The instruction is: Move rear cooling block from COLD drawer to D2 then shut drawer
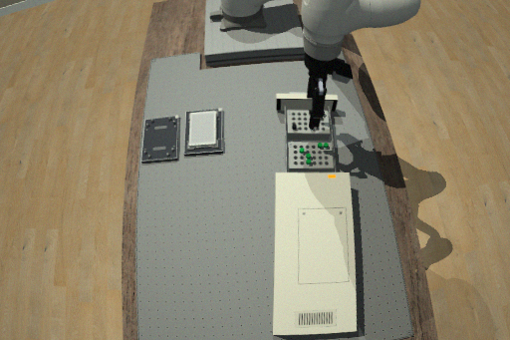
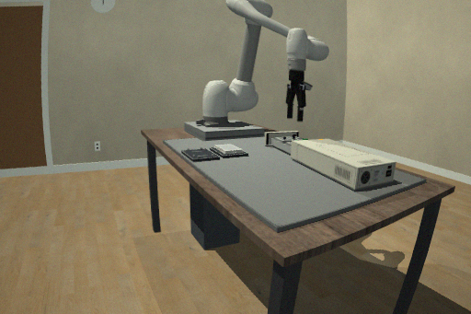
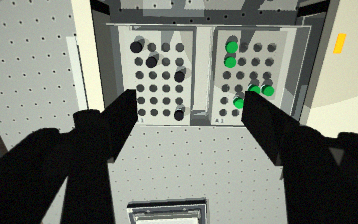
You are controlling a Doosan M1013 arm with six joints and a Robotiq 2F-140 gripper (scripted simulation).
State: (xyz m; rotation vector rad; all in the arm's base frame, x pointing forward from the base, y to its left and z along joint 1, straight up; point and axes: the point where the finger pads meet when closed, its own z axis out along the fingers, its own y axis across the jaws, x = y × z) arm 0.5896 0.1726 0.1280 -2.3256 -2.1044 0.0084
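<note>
Drawer out, both cooling blocks aboard, nothing yet moved to D2.

The cream, box-shaped cooler COLD (image 1: 314, 251) (image 2: 342, 160) has its grey drawer (image 1: 331, 138) (image 2: 281, 144) (image 3: 202, 75) pulled out and its orange lamp (image 1: 332, 176) (image 3: 339, 43) lit. The rear cooling block (image 1: 310, 156) (image 3: 256, 55), a pale perforated rack with five green-capped tubes, sits in it nearer the housing; the front cooling block (image 1: 299, 129) (image 3: 160, 75), with black-capped tubes, sits by the handle end. The black two-finger gripper (image 1: 315, 126) (image 2: 294, 117) (image 3: 190, 105) hangs above them, fingers apart, holding nothing. The dark, flat deck slot D2 (image 1: 160, 139) (image 2: 201, 154) has no block on it; D1 (image 1: 220, 132) (image 2: 242, 154) carries a white plate (image 1: 203, 129) (image 2: 227, 148). Grasp, transfer and shutting the drawer all remain.
</note>
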